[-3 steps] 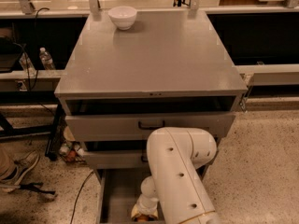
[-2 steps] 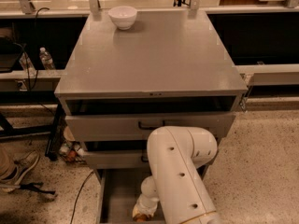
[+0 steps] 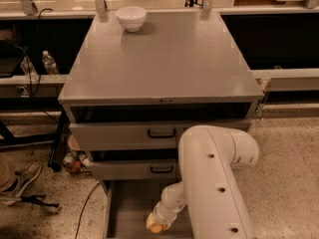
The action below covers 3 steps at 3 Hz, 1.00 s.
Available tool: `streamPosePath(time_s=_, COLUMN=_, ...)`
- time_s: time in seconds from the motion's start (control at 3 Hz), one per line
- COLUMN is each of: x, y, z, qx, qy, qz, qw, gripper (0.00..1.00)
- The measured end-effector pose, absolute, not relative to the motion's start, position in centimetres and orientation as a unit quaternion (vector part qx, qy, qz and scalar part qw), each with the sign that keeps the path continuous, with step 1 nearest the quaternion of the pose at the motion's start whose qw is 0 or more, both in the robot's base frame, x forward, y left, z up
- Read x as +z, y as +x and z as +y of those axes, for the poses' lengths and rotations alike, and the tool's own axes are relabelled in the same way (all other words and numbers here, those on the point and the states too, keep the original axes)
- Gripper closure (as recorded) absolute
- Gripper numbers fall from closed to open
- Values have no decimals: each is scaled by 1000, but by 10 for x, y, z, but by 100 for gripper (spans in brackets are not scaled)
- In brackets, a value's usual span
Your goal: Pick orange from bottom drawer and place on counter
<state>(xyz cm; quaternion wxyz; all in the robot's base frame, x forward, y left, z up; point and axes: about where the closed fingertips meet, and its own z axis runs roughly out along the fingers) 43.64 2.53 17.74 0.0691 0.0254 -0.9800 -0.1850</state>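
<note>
The bottom drawer [image 3: 127, 208] is pulled open at the foot of the grey cabinet, showing its flat grey floor. My white arm reaches down into it from the right. The gripper [image 3: 155, 226] is low inside the drawer, at the bottom edge of the view. A small patch of the orange [image 3: 156, 228] shows at the gripper's tip; the rest of it is hidden by the wrist. The counter [image 3: 164, 59] is the broad grey top of the cabinet, above and behind the arm.
A white bowl [image 3: 131, 18] stands at the counter's back left. Two shallower drawers with black handles [image 3: 161, 133] sit shut above the open one. Water bottles [image 3: 49, 62] stand at left; cables and shoes [image 3: 17, 183] lie on the speckled floor.
</note>
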Motion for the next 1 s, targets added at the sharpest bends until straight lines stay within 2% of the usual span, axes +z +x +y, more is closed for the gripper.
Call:
streamPosePath(time_s=0.33, x=212, y=442, z=18, qx=-217, qy=51, qz=-974, qw=47, gripper=100)
streamPosePath(time_s=1.0, x=287, y=454, z=-24, qx=-332, qy=80, qz=-940, qw=3, gripper=100)
